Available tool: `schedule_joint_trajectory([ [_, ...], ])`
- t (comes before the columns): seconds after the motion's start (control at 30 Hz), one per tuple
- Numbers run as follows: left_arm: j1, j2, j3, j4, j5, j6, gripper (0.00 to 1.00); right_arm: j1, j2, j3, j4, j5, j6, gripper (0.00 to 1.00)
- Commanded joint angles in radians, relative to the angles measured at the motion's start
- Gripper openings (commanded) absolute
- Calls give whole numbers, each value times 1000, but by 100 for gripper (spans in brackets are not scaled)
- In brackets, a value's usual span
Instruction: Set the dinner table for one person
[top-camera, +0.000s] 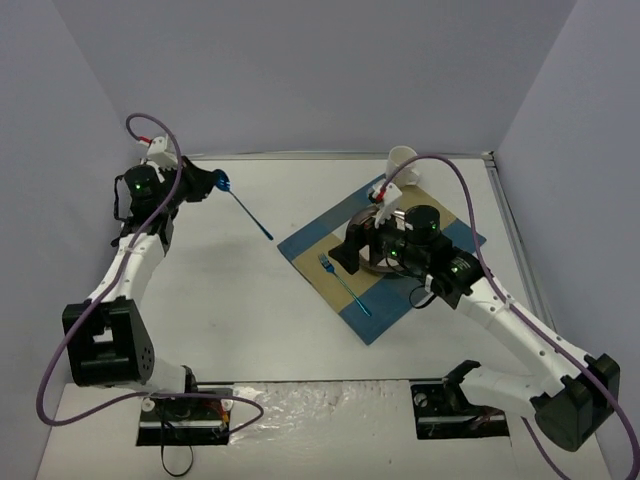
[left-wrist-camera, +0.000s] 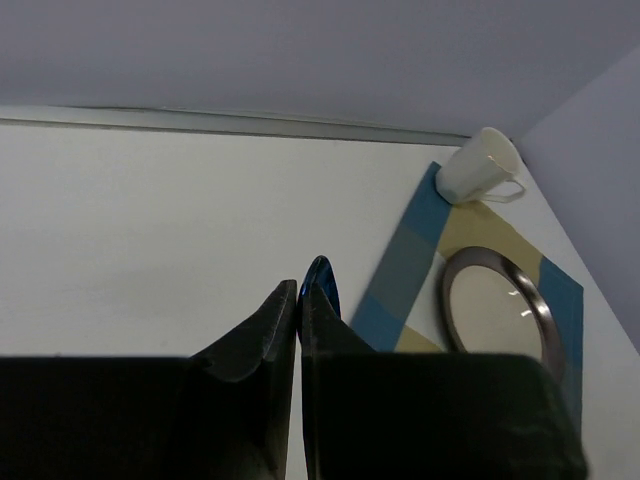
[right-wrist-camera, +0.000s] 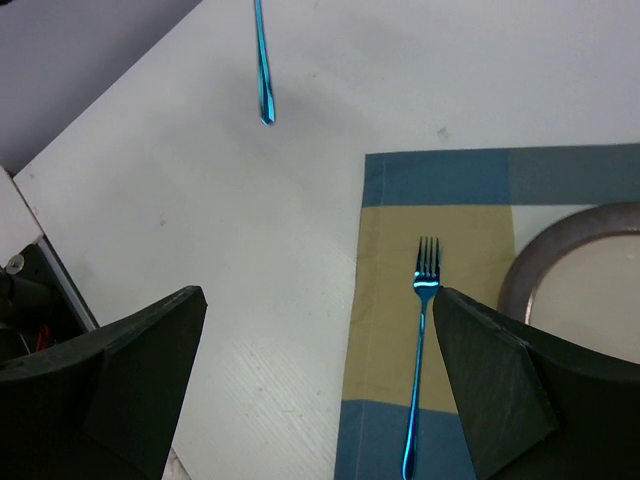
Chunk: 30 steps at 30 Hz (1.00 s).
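— Top external view: where's the dinner table (top-camera: 230, 310)?
— Spanning everything. Near its far-left corner the left gripper (top-camera: 211, 183) pinches a blue utensil (top-camera: 250, 215). The right gripper (right-wrist-camera: 315, 300) gapes wide over the fork (right-wrist-camera: 420, 340).

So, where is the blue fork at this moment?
In the top external view the blue fork lies flat on the checked placemat, on the right side of the dinner table, just left of the metal plate.

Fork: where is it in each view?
Top external: fork right of centre, along the placemat's lower-left edge.
Left wrist: not in view.
Right wrist: lower centre, on the placemat.
Shared landmark: the placemat, in all three.
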Motion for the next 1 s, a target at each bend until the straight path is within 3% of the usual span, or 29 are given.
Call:
schedule_joint_trajectory([
  [0.0, -126, -152, -40, 12, -152, -20, 0, 81, 111, 149, 10, 80, -14, 90],
  [0.17, -258, -249, -78, -15, -212, -21, 0, 164, 246, 273, -2, 154, -27, 83],
  [0.4, -407, -332, -128, -56, -304, 44, 0, 213, 408, 431, -3, 216, -33, 66],
  [0.97, -420, -324, -130, -40, -283, 51, 0, 232, 572, 595, -12, 216, -50, 39],
])
